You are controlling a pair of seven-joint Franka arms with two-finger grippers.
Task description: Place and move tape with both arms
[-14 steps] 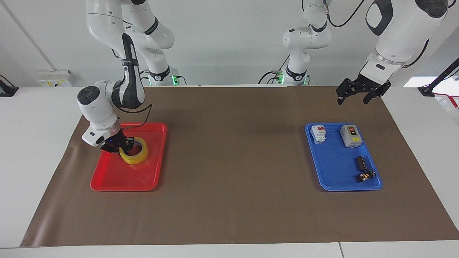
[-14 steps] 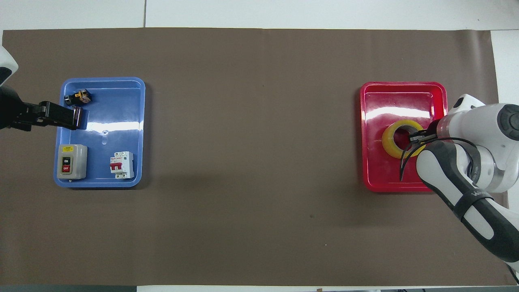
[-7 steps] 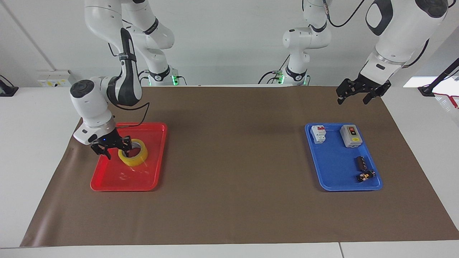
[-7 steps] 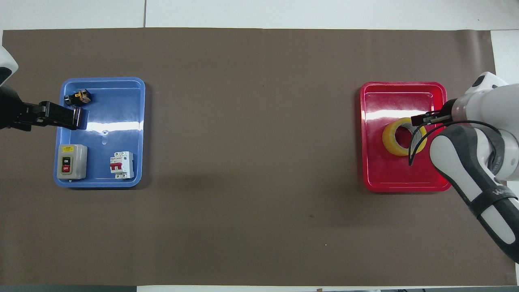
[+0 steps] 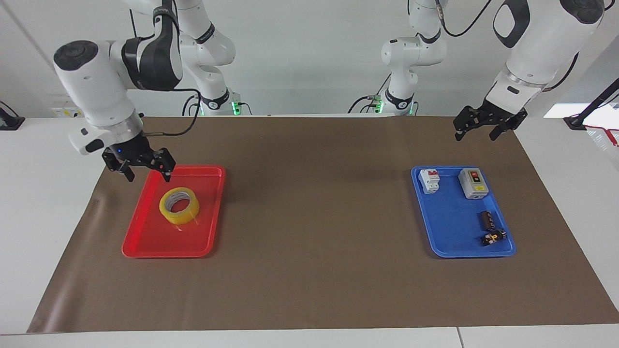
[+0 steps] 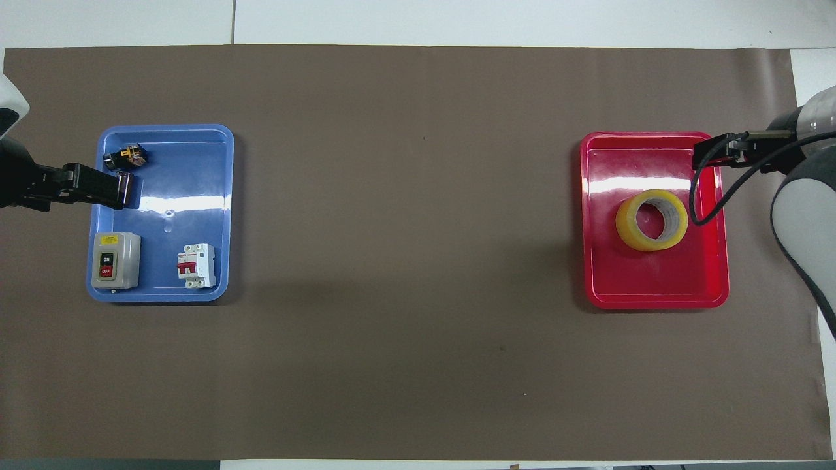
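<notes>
- The tape (image 5: pixel 179 206) (image 6: pixel 652 220) lies flat in the red tray (image 5: pixel 145 241) (image 6: pixel 653 294), ring hole facing up, roughly at the tray's middle, with nothing gripping it.
- The red tray sits on the brown mat (image 5: pixel 314 217) (image 6: pixel 405 261) toward the right arm's end of the table.
- The right gripper (image 5: pixel 147 173) (image 6: pixel 705 151) hangs in the air over the red tray's outer edge, clear of the tape, its fingers spread apart and holding nothing.
- The blue tray (image 5: pixel 449 241) (image 6: pixel 196 196) lies well apart from the red tray, toward the left arm's end of the table, and carries a grey switch box (image 5: pixel 472 183) (image 6: pixel 115 260), a white circuit breaker (image 5: pixel 429 180) (image 6: pixel 196 265) and small black components (image 5: pixel 491 228) (image 6: pixel 128 155).
- The left gripper (image 5: pixel 475 134) (image 6: pixel 91 186) waits raised at the blue tray's outer edge, its fingers spread and empty.
</notes>
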